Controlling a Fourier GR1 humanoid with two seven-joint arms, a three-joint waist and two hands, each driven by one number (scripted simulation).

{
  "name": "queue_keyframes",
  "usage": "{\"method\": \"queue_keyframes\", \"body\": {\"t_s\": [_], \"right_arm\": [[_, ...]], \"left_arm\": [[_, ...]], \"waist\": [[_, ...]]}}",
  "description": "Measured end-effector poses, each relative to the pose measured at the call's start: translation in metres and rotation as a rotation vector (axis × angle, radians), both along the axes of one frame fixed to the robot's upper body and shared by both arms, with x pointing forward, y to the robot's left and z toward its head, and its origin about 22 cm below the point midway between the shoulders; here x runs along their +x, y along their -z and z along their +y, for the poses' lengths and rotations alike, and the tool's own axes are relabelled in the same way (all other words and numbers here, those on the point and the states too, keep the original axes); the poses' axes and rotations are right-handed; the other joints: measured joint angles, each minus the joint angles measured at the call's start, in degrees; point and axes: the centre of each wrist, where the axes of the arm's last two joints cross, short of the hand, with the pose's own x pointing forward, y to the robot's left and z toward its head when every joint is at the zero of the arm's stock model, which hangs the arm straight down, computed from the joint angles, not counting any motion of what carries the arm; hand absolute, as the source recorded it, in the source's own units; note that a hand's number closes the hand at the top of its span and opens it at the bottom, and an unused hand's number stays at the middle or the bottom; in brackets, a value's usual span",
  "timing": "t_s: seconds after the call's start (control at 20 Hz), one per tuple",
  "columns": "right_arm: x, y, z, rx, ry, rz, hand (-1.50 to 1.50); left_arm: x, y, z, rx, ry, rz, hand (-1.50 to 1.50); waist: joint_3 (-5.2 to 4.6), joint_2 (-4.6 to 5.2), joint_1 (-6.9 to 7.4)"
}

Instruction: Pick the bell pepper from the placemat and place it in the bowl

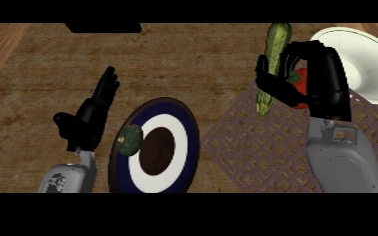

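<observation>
At the left of the brown worktop [184, 65], the left robot hand [92, 112] rests apart from everything, its fingers straight and pointing up the view, holding nothing. Just to its right lies a round plate [188, 130] ringed in dark blue and white with a brown centre, and a small dark green vegetable [131, 140] sits on the plate's left rim. Further right, a woven brownish placemat [258, 150] spreads across the worktop. A long green zucchini [272, 55] lies with its lower end on the mat's upper part and its upper end on the bare worktop. The right robot hand [310, 80] is above the mat's upper right corner, its fingers curled round the red bell pepper [298, 77], of which only a small patch shows between fingers and palm. The white bowl [354, 50] stands at the upper right edge, just beside the hand and partly hidden behind it.
</observation>
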Motion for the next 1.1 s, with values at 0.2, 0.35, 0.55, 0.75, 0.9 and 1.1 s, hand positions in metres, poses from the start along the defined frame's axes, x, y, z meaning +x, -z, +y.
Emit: {"method": "queue_keyframes", "body": {"t_s": [0.2,0.35,0.55,0.75,0.9,1.1], "right_arm": [[0.007,-0.036,-0.006,-0.036,0.076,0.007,1.5],[0.018,-0.063,-0.011,-0.04,0.124,0.006,1.5],[0.03,-0.09,-0.02,-0.038,0.181,0.009,1.5],[0.05,-0.095,-0.042,-0.034,0.226,0.023,1.5],[0.062,-0.095,-0.056,-0.078,0.288,0.049,1.5],[0.078,-0.087,-0.089,-0.186,0.378,0.101,1.5]], "left_arm": [[-0.004,-0.007,-0.002,0.004,0.013,-0.005,0.0],[-0.008,-0.005,-0.003,0.006,0.016,-0.01,0.0],[-0.006,-0.004,-0.006,0.001,0.013,-0.008,0.0],[-0.002,-0.003,-0.009,-0.004,0.013,-0.012,0.0],[-0.002,-0.001,-0.007,0.0,0.017,-0.01,0.0],[0.002,-0.004,-0.003,0.003,0.014,-0.017,0.0]], "waist": [[0.02,0.06,0.26],[0.02,0.11,0.42],[0.03,0.18,0.46],[0.04,0.26,0.54],[0.04,0.31,0.62],[0.05,0.46,0.81]]}}
